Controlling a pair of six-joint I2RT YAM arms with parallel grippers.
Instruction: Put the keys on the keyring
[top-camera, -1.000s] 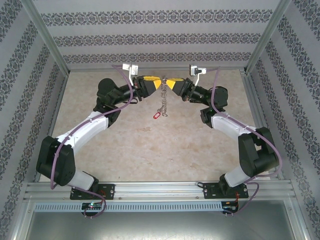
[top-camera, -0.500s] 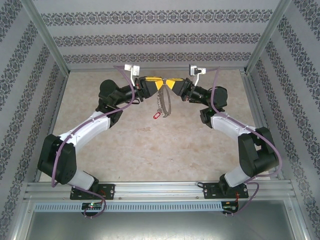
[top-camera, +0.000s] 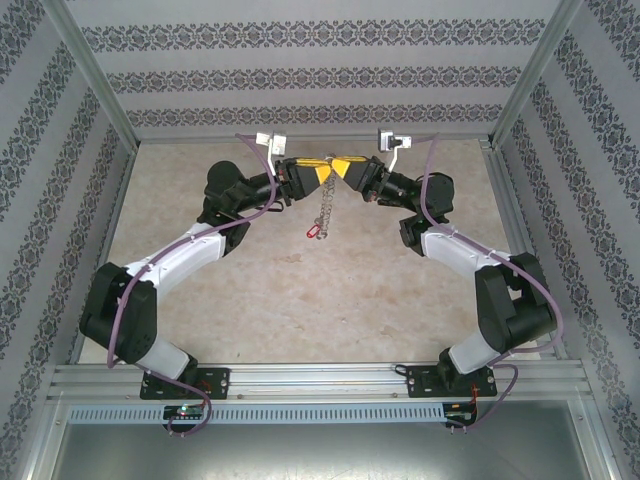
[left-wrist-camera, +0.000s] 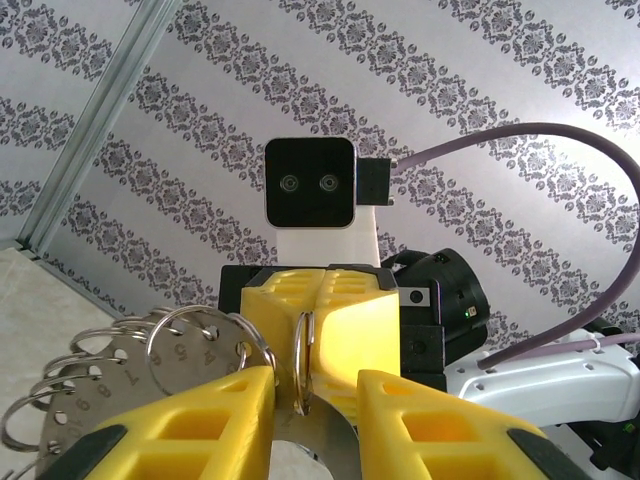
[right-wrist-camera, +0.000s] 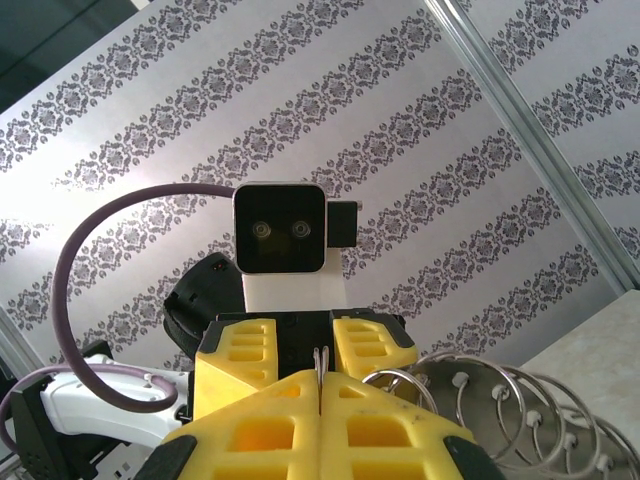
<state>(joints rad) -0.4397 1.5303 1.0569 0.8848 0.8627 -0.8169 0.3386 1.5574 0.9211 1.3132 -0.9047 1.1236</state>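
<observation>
Both grippers meet above the far middle of the table. The keyring (top-camera: 325, 205) hangs from them like a chain, with the red-headed key (top-camera: 314, 231) dangling at its lower end. My right gripper (top-camera: 338, 168) is shut on the ring's wire (right-wrist-camera: 320, 358), which sticks up between its closed yellow fingertips (right-wrist-camera: 385, 420). My left gripper (top-camera: 322, 170) faces it, its fingers (left-wrist-camera: 200, 420) a little apart with a round silvery plate (left-wrist-camera: 330, 425) of the keyring spanning the gap. The plate's numbered holes and small rings (left-wrist-camera: 150, 360) fan out to the left. The key is hidden in both wrist views.
The beige table (top-camera: 300, 290) is enclosed by patterned walls (top-camera: 320, 75) and metal frame posts (top-camera: 95, 75). Purple cables (left-wrist-camera: 560, 135) loop from each wrist. The arms' bases (top-camera: 190, 380) sit on the rail at the near edge.
The left arm has shifted slightly right, pressing closer to the right gripper. The hanging keyring and key swayed a little. Both grips are unchanged.
</observation>
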